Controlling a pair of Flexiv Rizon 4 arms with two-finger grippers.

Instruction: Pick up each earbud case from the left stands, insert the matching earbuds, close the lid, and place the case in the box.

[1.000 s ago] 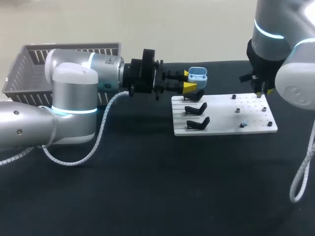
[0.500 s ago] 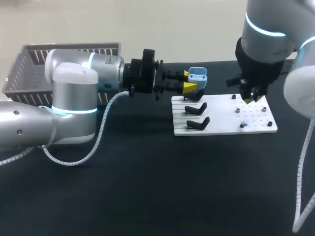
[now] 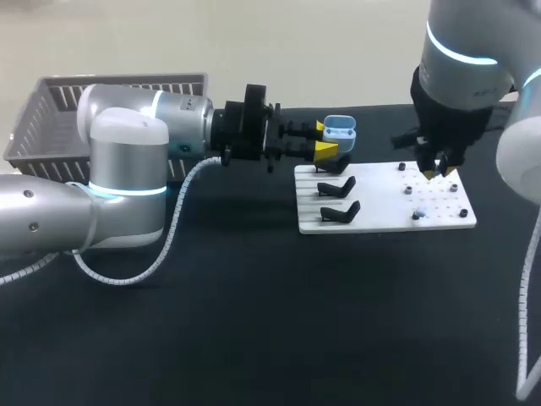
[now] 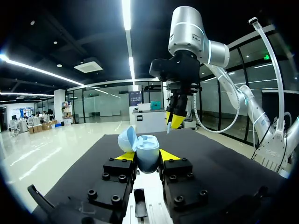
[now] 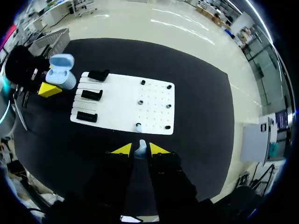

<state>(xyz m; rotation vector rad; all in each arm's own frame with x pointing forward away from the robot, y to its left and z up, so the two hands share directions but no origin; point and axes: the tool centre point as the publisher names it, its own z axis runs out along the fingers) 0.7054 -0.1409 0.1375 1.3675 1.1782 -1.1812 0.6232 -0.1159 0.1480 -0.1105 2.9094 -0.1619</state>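
Observation:
A light blue earbud case [image 3: 339, 129] with its lid up sits between the yellow fingertips of my left gripper [image 3: 325, 139], held above the far left corner of the white board [image 3: 385, 203]. In the left wrist view the case [image 4: 147, 150] fills the gap of that gripper [image 4: 147, 157]. My right gripper [image 3: 438, 172] hangs over the board's right half. In its own view it [image 5: 136, 149] is shut on a small white earbud [image 5: 140, 148]. Another earbud [image 5: 138, 126] rests on the board, ahead of the right gripper.
Three black stands [image 3: 337, 188] line the board's left side, and small dark pegs [image 3: 407, 189] dot its right side. A grey slatted basket [image 3: 51, 106] stands at the back left behind my left arm.
My right arm has moved left and slightly nearer over the board, then eased back a little to the right. The left arm and the case have kept still.

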